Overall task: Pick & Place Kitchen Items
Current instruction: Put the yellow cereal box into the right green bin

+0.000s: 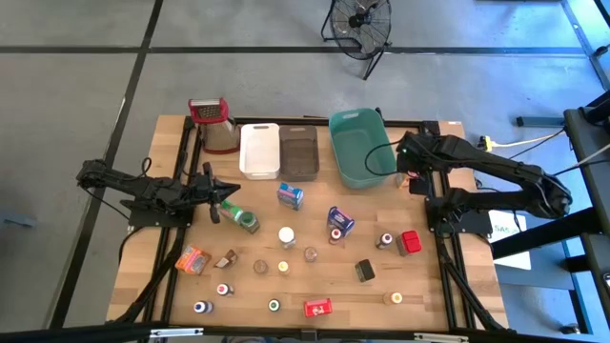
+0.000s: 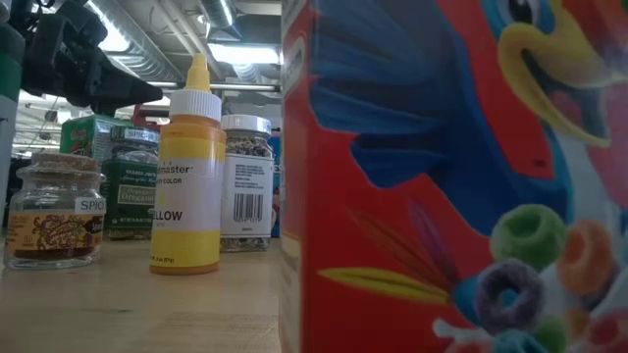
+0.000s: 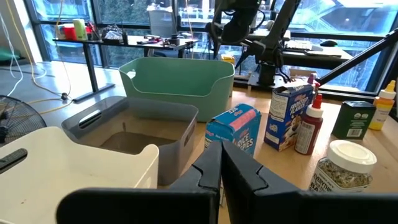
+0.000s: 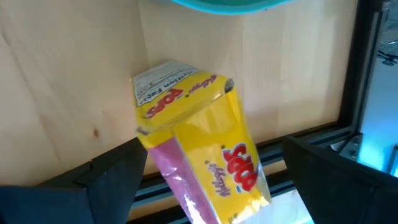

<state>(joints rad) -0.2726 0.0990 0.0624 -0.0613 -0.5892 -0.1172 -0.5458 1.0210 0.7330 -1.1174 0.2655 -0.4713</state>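
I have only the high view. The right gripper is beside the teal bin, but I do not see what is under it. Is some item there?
Observer: Yes. The right wrist view shows a yellow cereal box lying on the table under the right gripper.
Operator: Are the fingers closed on it?
Observer: No, they are open, one on each side of the box.
Operator: And the left gripper?
Observer: On the left gripper the fingers are shut, with nothing between them.
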